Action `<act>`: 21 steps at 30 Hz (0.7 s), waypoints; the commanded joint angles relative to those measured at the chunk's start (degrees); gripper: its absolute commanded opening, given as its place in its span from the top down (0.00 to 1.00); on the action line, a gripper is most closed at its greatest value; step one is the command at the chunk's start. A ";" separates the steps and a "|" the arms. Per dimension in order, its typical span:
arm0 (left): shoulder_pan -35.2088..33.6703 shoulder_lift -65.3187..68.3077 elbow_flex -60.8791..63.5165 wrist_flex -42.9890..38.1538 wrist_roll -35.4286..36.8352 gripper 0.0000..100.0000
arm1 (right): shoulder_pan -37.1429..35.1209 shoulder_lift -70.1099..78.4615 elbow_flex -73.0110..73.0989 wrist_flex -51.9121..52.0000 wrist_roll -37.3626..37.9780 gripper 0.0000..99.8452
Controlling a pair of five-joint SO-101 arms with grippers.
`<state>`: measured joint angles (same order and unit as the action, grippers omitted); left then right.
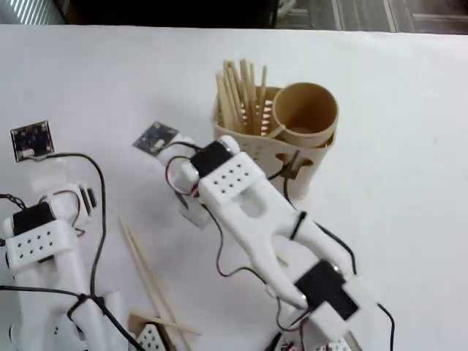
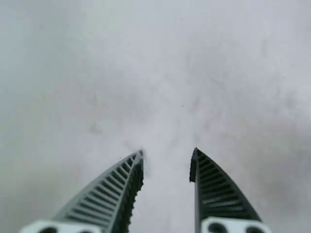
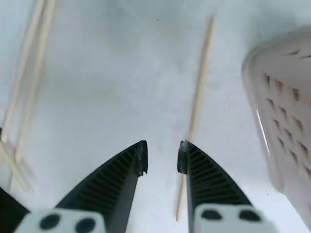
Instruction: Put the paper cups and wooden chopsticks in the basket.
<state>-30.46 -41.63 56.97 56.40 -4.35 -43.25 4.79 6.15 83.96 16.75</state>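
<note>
- The right gripper point(image 3: 162, 158) hangs released over the table point(image 3: 121, 58), jaws parted around nothing.
- A single chopstick point(image 3: 197, 116) lies just outside one finger, between the jaws and the basket point(image 3: 286, 121). Its long axis runs nearly along the fingers, so a small sideways shift looks enough to straddle it.
- In the high view a loose pair of chopsticks point(image 1: 146, 274) lies at 7 o'clock from the basket, running 11 to 5.
- The paper cups point(image 1: 307, 110) sit in the basket.
- The left gripper point(image 2: 166, 158), also released, looks farther off.
</note>
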 commanded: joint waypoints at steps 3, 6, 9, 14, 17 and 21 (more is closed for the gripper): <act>-1.19 -1.54 -0.18 -0.88 -0.26 0.83 | 3.56 7.60 -0.44 -6.81 1.93 0.89; -1.89 -1.54 -0.18 -1.05 -0.26 0.83 | 4.26 11.65 -0.44 -9.45 4.57 0.89; -1.89 -1.54 -0.18 -1.05 -0.26 0.83 | 5.49 14.29 -0.44 -12.26 5.10 0.89; -1.89 -1.54 -0.18 -1.05 -0.26 0.83 | 6.99 17.63 -0.44 -14.81 5.10 0.89; -1.89 -1.54 -0.18 -1.14 -0.26 0.83 | 5.85 19.47 -0.44 -14.73 5.19 0.93; -1.89 -1.54 -0.18 -1.14 -0.26 0.83 | 3.38 19.82 -0.44 -13.76 5.19 0.98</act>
<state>-32.04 -41.63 56.97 56.22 -4.35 -36.75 24.57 5.19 69.36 21.32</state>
